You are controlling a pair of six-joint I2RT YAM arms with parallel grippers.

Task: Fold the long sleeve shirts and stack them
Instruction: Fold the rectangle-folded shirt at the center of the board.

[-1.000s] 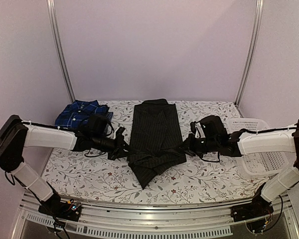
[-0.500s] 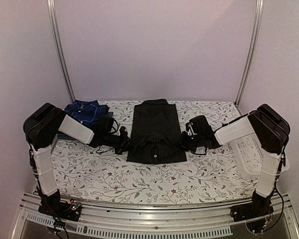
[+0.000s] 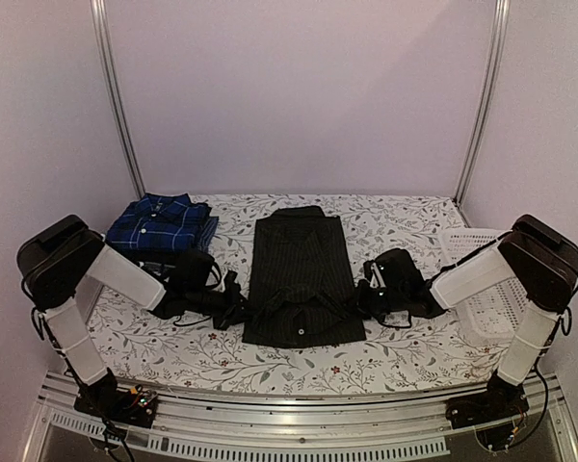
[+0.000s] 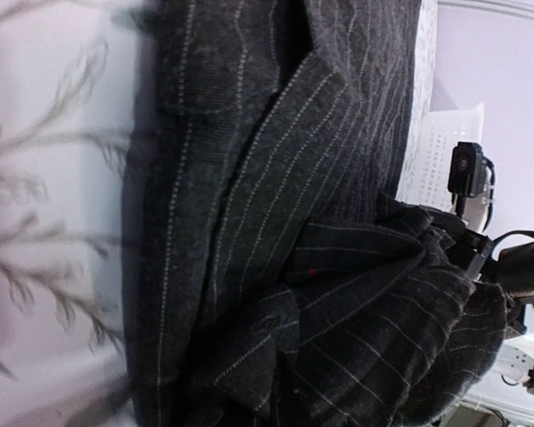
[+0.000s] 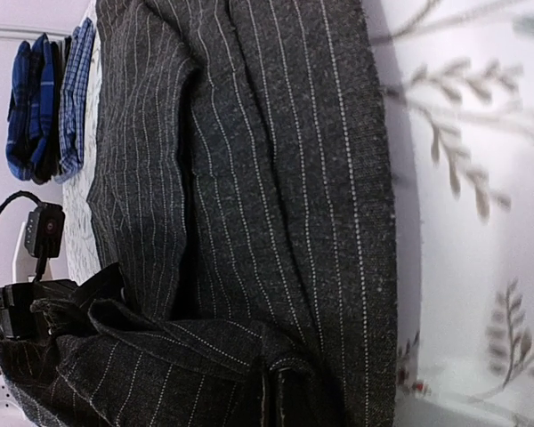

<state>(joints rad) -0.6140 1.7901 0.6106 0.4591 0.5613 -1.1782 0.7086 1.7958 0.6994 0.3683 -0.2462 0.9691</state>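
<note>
Step in hand: folding the black pinstriped shirt, second item of the stack. It lies flat in the middle of the flowered table as a long narrow rectangle, sleeves tucked in and its near part doubled over with a button showing. The left gripper sits at the near left edge of the shirt and the right gripper at the near right edge, both low and touching the cloth. Jaws are pressed together on both sides. Each wrist view shows a raised bunch of pinstriped cloth close to the camera, and the fingers themselves are buried in it, so my reading is that each gripper pinches a side edge of the doubled part. The blue plaid shirt is already folded and rests at the far left, well apart from the black one. A white basket stands at the right edge. Judgement: fold about half done. The next move calls for both arms working level and together, either carrying the pinched edge toward the far end for another fold or setting it down and letting go. An uneven pull would skew the rectangle. Transfer onto the plaid shirt is not yet done.
</note>
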